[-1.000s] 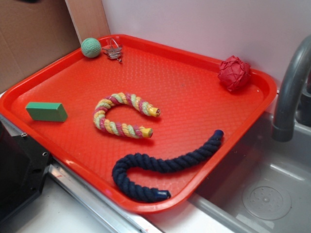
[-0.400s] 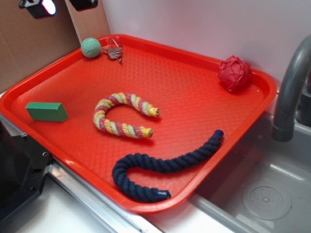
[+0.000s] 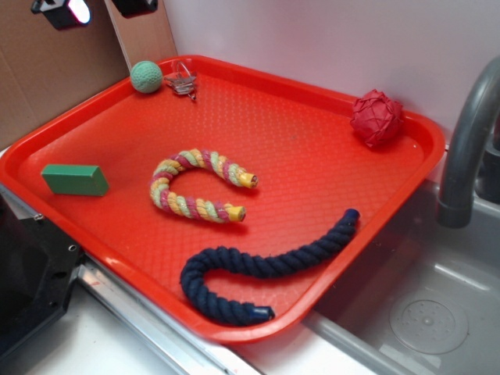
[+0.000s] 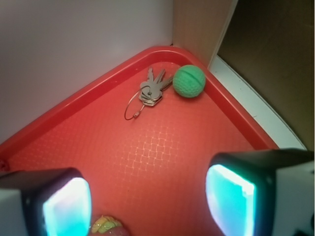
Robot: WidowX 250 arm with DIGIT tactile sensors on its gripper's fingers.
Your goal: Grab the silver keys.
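Observation:
The silver keys [image 3: 182, 81] [image 4: 150, 91] lie flat in the far left corner of the red tray [image 3: 312, 156] [image 4: 88, 98], with their thin wire ring stretched out beside them. A teal-green ball [image 3: 146, 76] [image 4: 189, 82] rests right next to them. My gripper [image 3: 94, 8] [image 4: 147, 201] hangs high above the tray's left side, only its fingertips showing at the top edge of the exterior view. It is open, with bare tray between the fingers, and the keys lie well ahead of it.
On the tray lie a green block [image 3: 75, 180], a multicoloured rope toy [image 3: 199, 186], a dark blue rope [image 3: 266, 266] and a red knotted ball [image 3: 376, 117]. A grey faucet [image 3: 469, 141] and sink stand to the right. Cardboard wall [image 3: 47, 70] rises behind the left corner.
The gripper's fingertips have come into the exterior view at the top left since a second ago. Nothing on the tray has moved.

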